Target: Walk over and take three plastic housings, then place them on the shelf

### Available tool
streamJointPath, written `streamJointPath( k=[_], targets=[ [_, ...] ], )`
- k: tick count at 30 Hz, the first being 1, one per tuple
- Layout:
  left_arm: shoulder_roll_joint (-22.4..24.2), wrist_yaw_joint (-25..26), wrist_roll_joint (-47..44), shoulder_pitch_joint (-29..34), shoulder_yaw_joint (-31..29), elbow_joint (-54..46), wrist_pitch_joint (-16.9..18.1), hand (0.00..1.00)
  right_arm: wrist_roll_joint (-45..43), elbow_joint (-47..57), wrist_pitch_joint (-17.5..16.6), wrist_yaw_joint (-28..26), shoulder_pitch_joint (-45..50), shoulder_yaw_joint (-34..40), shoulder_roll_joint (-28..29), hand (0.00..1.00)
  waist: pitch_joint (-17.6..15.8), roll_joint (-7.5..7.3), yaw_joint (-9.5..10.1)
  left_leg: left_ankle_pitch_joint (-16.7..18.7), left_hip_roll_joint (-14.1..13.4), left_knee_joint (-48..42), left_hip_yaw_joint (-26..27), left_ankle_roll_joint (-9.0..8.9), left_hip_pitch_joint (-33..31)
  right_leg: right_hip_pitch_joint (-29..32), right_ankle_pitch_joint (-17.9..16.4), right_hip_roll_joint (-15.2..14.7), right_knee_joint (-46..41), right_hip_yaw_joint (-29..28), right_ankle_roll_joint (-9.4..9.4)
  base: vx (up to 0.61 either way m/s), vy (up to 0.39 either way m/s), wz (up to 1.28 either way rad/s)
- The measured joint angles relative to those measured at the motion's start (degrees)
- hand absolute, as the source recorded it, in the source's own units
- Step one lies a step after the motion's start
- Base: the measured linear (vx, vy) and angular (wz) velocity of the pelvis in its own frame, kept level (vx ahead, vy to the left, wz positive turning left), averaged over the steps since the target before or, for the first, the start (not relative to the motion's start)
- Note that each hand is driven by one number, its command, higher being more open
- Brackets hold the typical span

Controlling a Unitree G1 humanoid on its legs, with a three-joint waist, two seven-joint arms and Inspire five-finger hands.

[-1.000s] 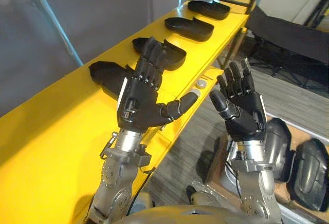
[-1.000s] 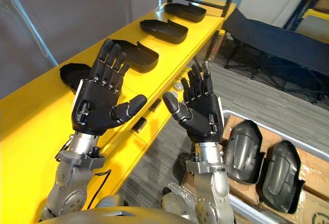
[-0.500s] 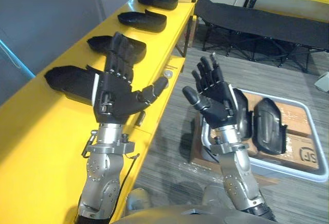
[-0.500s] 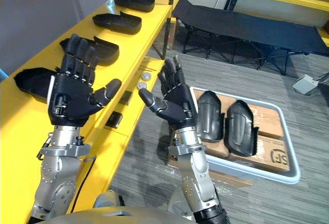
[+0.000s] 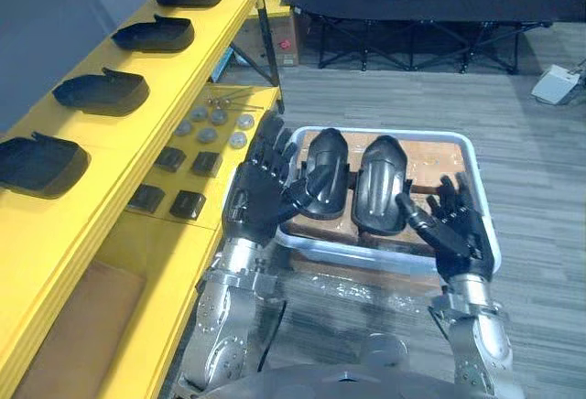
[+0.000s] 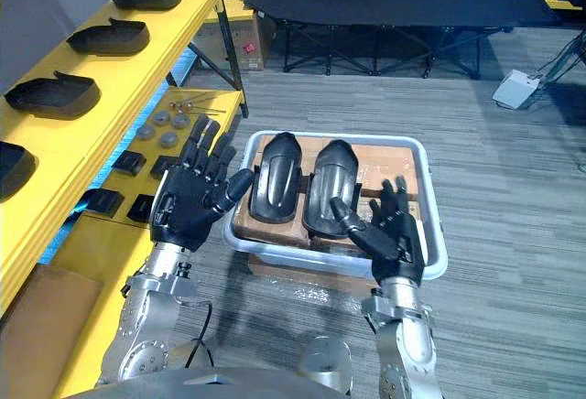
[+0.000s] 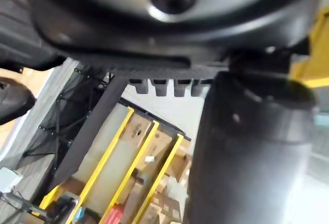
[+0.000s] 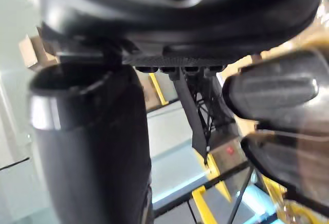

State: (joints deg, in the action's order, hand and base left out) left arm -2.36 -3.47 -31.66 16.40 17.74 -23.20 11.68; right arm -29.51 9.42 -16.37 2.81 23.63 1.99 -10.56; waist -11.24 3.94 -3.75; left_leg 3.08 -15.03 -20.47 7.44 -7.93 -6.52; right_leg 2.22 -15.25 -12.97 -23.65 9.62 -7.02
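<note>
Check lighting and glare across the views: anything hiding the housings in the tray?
Right eye view: even light, only soft sheen on the left housing and right housing in the tray. Left wrist view: the left hand darkens most of it. Right wrist view: the right hand likewise.

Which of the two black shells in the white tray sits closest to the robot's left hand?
The left housing, right beside the thumb of the left hand; the other housing lies farther right.
</note>
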Motion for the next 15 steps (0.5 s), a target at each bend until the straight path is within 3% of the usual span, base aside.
streamJointPath(
  k=[3,7,9,12,15],
  targets=[
    [-1.4,-0.8,-0.2,0.0,-1.6,0.0,0.7,1.00,0.0,0.0,0.3,2.9,-0.5,-0.4,0.2,1.00,0.3,0.51,1.72,6.6,3.3,1.8,0.3,1.52,2.3,1.3,3.3,1.9,3.4,-3.0,-0.11,-0.05,0.028,-0.65],
    [-3.1,-1.1,-1.9,0.4,-3.1,0.3,0.1,1.00,4.7,-3.4,0.8,8.2,-2.6,-0.4,3.1,1.00,0.9,-0.85,2.20,6.4,5.8,4.6,3.0,1.39,3.1,2.8,7.2,0.7,6.7,-5.9,-1.63,-0.04,0.126,-0.42],
    [-3.7,-1.2,-1.9,0.1,-3.1,0.6,-0.6,1.00,6.8,-7.9,0.9,13.4,-4.0,0.0,4.9,1.00,1.0,-1.94,2.37,6.5,6.5,3.8,3.8,1.60,2.6,2.3,9.6,-0.1,9.4,-5.9,-2.22,-0.03,0.141,-0.20],
    [-4.7,-1.2,-1.4,-1.5,-3.3,2.7,-2.5,1.00,8.9,-14.3,2.0,20.3,-5.7,3.9,6.8,1.00,1.0,-2.64,3.31,7.1,6.7,1.5,3.1,2.49,0.5,0.9,13.4,-0.3,14.0,-4.0,-2.21,-0.04,0.120,0.04],
    [-5.4,-0.6,-1.3,-3.1,-4.3,5.9,-4.9,1.00,11.3,-20.2,3.7,23.2,-9.6,8.5,6.6,1.00,0.3,-3.85,3.62,7.3,6.7,-1.0,1.2,2.72,-2.4,-0.1,14.8,-0.3,17.1,-1.6,-2.86,-0.09,0.028,0.26]
  ],
)
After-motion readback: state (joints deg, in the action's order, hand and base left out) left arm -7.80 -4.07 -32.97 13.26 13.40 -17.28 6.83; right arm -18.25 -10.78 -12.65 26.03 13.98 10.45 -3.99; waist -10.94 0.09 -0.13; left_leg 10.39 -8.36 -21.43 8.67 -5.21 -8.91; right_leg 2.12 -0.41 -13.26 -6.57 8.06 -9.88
